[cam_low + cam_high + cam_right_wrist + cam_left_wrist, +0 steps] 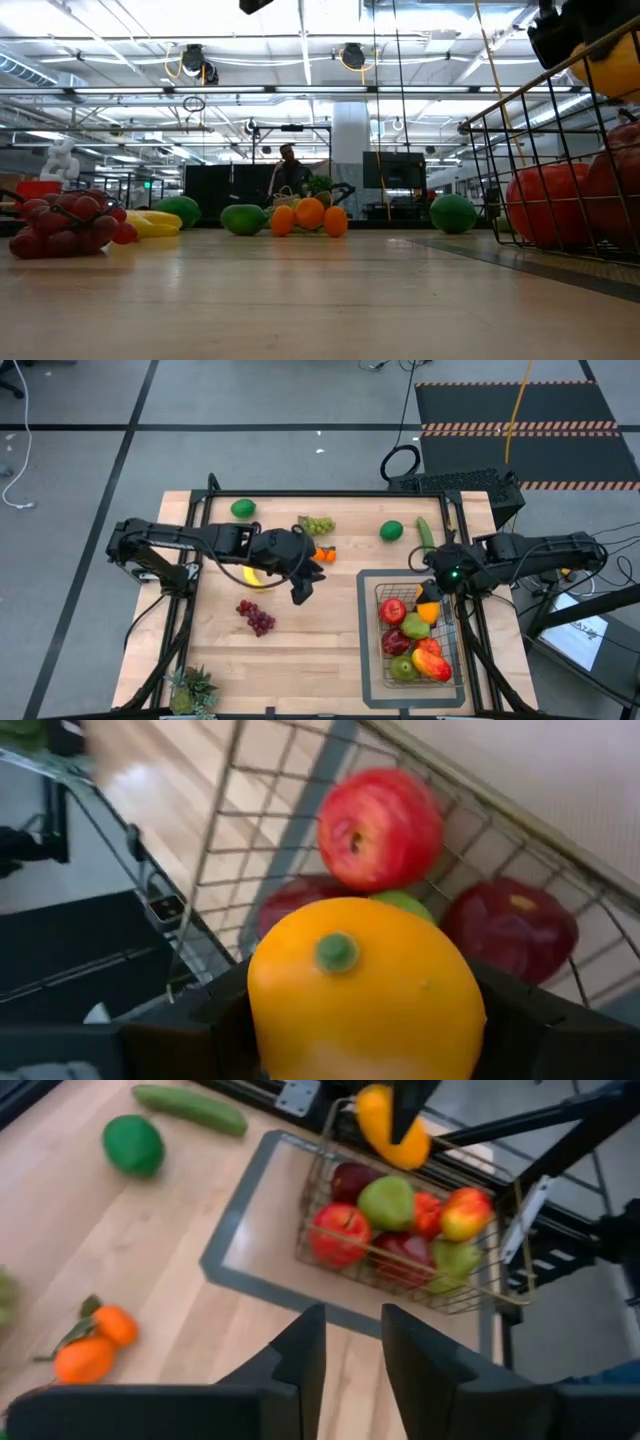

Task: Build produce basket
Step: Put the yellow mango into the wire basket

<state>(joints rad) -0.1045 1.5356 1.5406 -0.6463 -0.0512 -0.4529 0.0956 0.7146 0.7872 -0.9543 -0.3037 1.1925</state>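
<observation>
The right hand (430,598) grips a yellow-orange fruit (365,990) just above the wire basket (377,656), at its 12 o'clock rim. The left hand (302,591), fingers narrowly apart and empty, hovers mid-worktop (310,650); the basket lies toward its 3 o'clock, red grapes (256,617) at 8.

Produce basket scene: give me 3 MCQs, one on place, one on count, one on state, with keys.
1. Where does the basket sit?
A. on the grey tray, right side
B. by the potted plant
C. on the floor

2. How many oranges lie by the left arm?
A. none
B. three
C. five

3. What does the right pincer hold?
A. nothing
B. a yellow-orange fruit
C. red grapes

Key: 1 A, the tray frames the basket; 2 B, the low view shows three; 3 B, the fruit sits between its fingers above the basket.
</observation>
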